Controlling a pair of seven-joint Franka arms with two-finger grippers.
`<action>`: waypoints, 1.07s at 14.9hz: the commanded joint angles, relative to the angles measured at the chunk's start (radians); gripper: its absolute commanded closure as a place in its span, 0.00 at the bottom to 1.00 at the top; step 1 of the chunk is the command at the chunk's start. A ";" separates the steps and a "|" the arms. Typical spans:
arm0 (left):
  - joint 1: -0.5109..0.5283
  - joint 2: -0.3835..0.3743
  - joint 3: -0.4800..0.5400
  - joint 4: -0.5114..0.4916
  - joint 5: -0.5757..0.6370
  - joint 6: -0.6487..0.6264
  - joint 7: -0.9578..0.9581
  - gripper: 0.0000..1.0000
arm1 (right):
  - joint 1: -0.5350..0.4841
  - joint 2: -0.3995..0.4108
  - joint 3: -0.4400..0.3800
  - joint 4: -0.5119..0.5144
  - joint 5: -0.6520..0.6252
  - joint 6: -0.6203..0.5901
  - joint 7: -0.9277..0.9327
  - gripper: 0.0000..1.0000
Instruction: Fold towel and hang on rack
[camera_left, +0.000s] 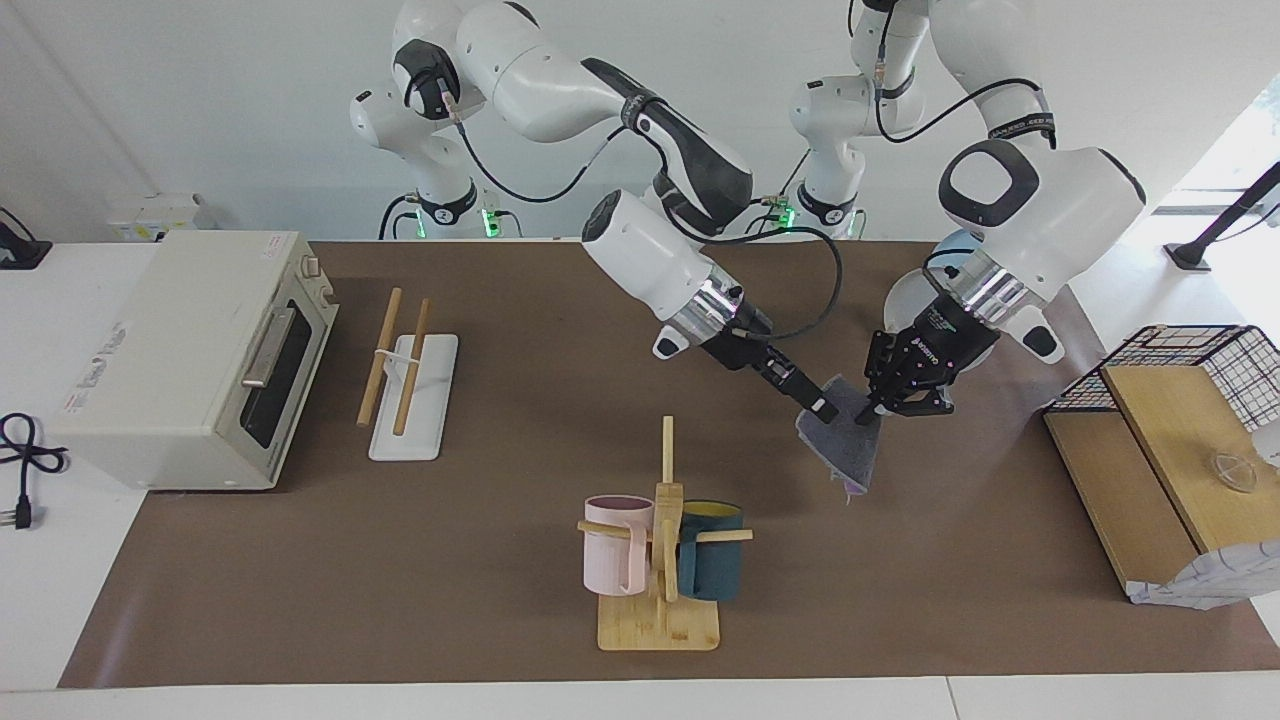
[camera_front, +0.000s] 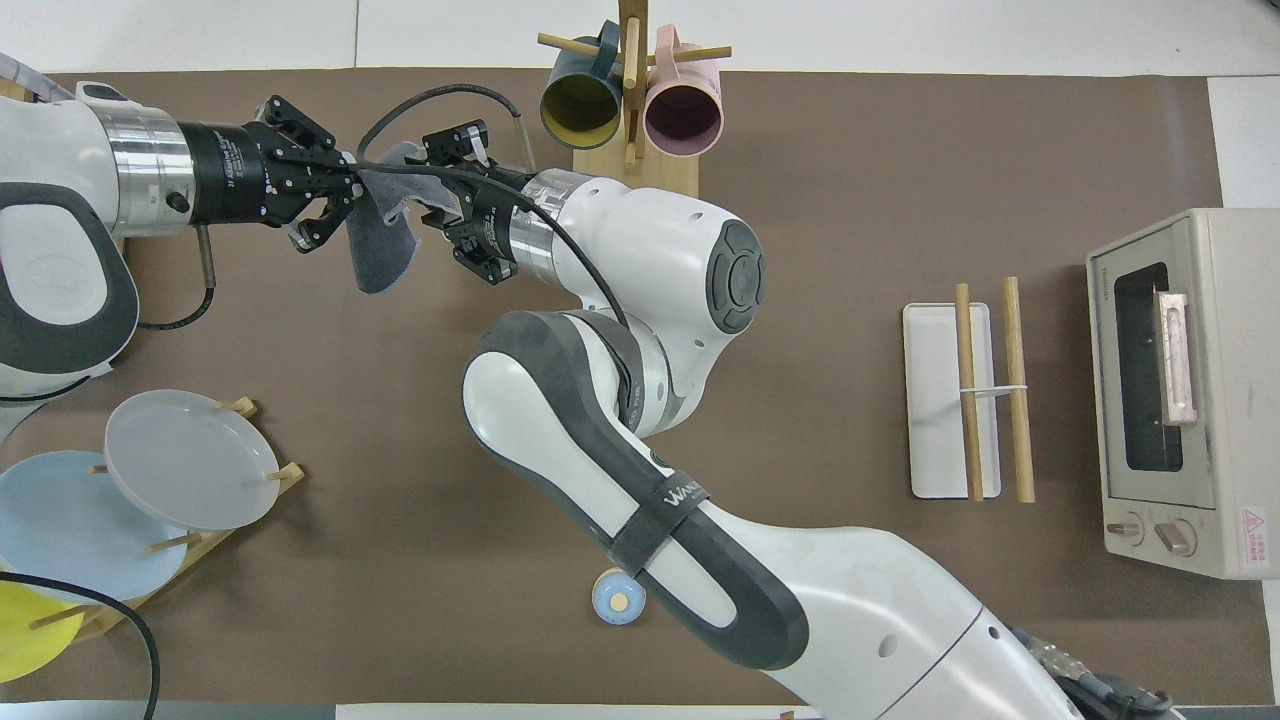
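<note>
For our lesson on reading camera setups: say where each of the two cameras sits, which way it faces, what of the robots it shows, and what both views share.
Facing view: high across the table, looking toward the robots; both arms show from their bases, left gripper and right gripper at the towel.
Overhead view: high above the robots' end, looking steeply down and forward; the left arm enters from the left, the right arm from the bottom.
Shared: towel, rack, mug stand, toaster oven, mirrored by half a turn.
</note>
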 joint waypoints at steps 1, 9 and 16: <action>-0.004 -0.036 -0.002 -0.047 -0.020 0.023 -0.010 1.00 | -0.001 0.042 0.007 0.049 0.005 0.009 -0.004 0.48; -0.013 -0.041 -0.002 -0.055 -0.020 0.044 -0.049 1.00 | -0.009 0.050 0.004 0.080 -0.003 -0.040 -0.022 1.00; -0.018 -0.044 -0.002 -0.060 -0.018 0.050 -0.038 0.88 | -0.095 0.005 0.000 0.082 -0.368 -0.346 -0.146 1.00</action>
